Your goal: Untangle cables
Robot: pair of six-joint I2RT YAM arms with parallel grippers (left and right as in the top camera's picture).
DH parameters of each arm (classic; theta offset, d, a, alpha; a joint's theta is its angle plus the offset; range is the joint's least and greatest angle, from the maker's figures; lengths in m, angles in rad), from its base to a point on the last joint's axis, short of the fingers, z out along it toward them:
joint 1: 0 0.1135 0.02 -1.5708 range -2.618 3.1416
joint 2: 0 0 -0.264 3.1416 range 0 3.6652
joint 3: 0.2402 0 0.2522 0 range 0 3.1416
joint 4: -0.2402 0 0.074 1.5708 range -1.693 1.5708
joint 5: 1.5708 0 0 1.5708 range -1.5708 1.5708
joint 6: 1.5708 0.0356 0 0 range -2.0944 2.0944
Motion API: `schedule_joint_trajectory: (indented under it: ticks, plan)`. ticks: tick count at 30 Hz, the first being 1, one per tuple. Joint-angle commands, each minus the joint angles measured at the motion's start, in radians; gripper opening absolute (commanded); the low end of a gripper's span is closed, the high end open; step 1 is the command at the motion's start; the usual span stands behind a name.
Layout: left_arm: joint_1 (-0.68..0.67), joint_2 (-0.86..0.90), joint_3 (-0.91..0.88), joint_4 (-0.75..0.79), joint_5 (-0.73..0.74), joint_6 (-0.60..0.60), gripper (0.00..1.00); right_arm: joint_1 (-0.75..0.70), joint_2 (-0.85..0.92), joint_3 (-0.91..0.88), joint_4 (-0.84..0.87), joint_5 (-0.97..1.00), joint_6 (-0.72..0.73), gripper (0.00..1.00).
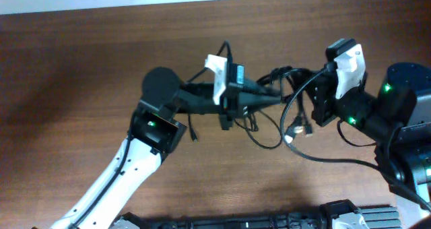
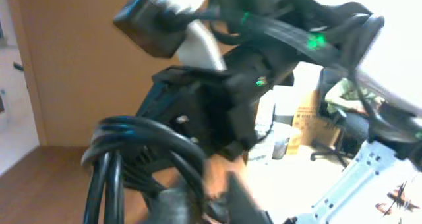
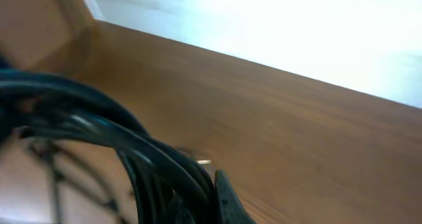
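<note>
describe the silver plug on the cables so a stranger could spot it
Above the wooden table, look between the left arm and the right arm, where the cables bunch. Just under that bunch in the overhead view, nearer the right arm, is the silver plug: a bright metallic tip amid black cord.

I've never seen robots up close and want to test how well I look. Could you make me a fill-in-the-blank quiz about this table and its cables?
The cables are coloured ____.
The number of robot arms at the table is ____.
The table top is coloured ____.
The small lights on the arms glow ____.

Missing words: black; two; brown; green.
</note>
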Motion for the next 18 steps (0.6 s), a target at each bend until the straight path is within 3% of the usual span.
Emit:
schedule_joint_trajectory:
  ticks: [1,2,5,11,14,18]
  plan:
    - [0.029,-0.033,0.012,0.013,0.102,-0.002,0.49,-0.012,0.014,0.008,0.004,0.107,0.003,0.04]
    - [0.029,-0.033,0.012,0.018,0.102,-0.002,0.68,-0.012,0.014,0.008,0.004,0.104,0.002,0.04]
    - [0.029,-0.033,0.012,0.052,0.1,-0.002,0.82,-0.012,0.014,0.008,0.004,0.104,0.002,0.04]
    - [0.029,-0.033,0.012,0.021,-0.016,-0.01,0.77,-0.012,0.014,0.008,0.004,0.103,0.001,0.04]
    - [0.029,-0.033,0.012,-0.041,-0.175,-0.079,0.82,-0.012,0.013,0.008,0.005,0.022,-0.074,0.04]
    - [0.029,-0.033,0.012,-0.088,-0.289,-0.082,0.82,-0.012,0.012,0.008,0.001,-0.087,-0.162,0.04]
